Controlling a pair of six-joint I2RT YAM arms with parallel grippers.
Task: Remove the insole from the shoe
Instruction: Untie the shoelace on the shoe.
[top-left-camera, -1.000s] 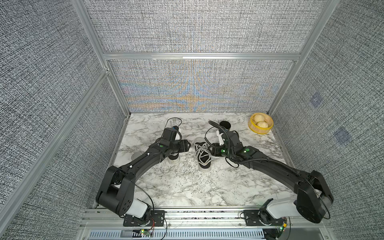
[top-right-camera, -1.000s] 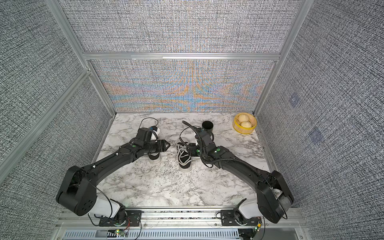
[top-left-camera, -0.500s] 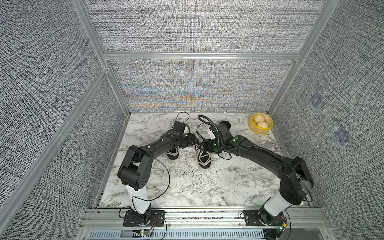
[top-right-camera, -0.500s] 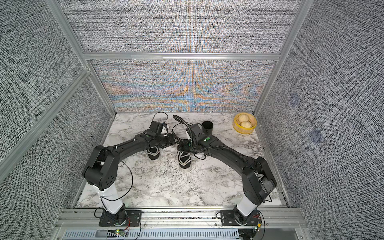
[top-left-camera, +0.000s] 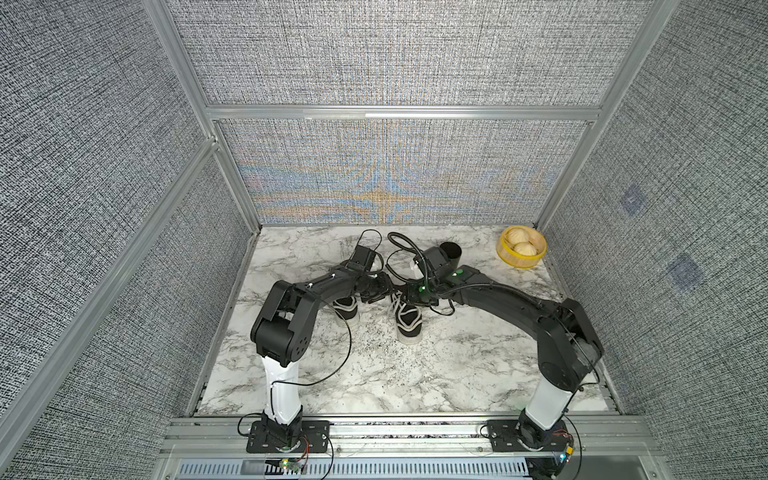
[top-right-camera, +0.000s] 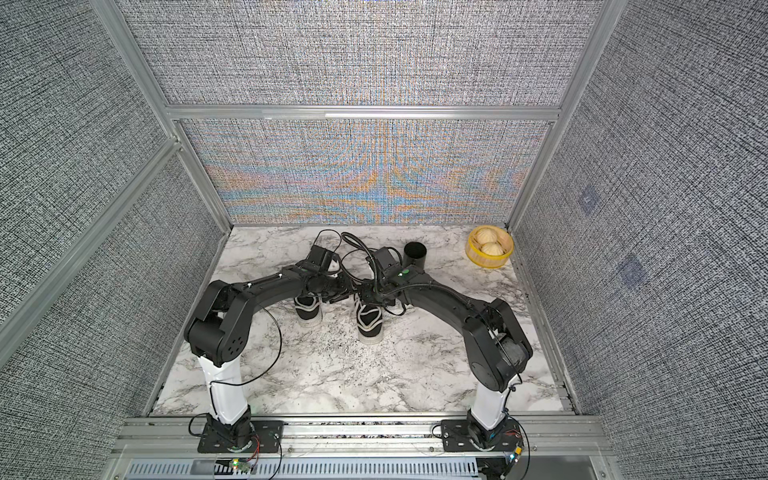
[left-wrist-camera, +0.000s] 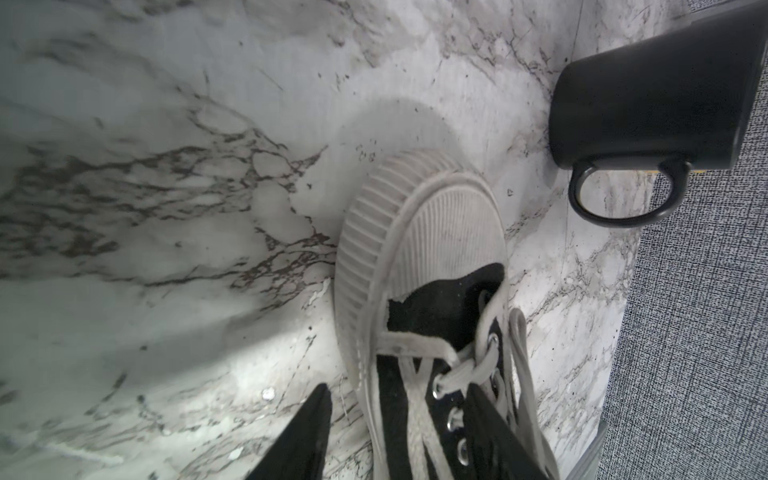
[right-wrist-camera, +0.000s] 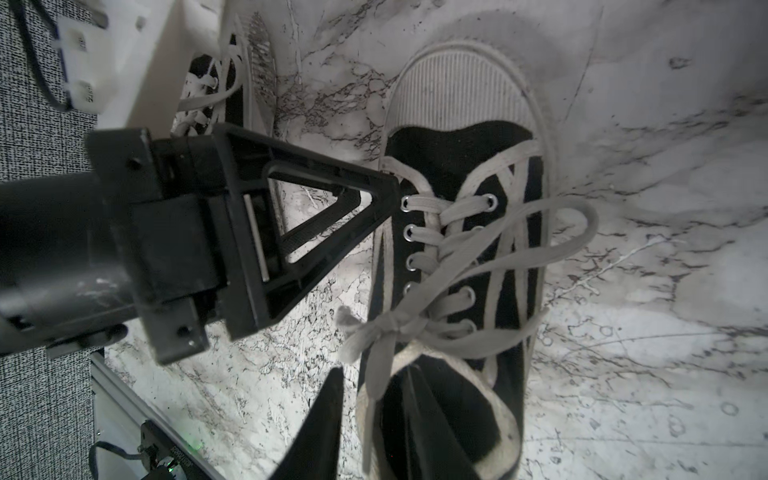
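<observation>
Two shoes: black canvas with white laces and toe caps, side by side on the marble table (top-left-camera: 374, 374); both arms meet over the right-hand shoe (right-wrist-camera: 457, 166), whose toe points away from the robot's bases.
Insole: hidden in the shoe's dark opening and cannot be made out.
Right gripper (right-wrist-camera: 374, 374): at the shoe's heel end, with one finger down inside the opening and the other outside the side wall. Whether they pinch that wall cannot be told.
Left gripper (left-wrist-camera: 399, 390): at the shoe's left side, fingers apart. One tip is on the lace row and the other is over the table just beside the sole.
Second shoe (top-left-camera: 347, 309): near the shoe's left side, partly under the left arm.
Mug (top-left-camera: 451, 253): black and upright, behind the shoe's toe end.
Bowl (top-left-camera: 521, 259): yellow, holding two pale round items (top-left-camera: 525, 248), well apart from the shoe toward the back right corner.
</observation>
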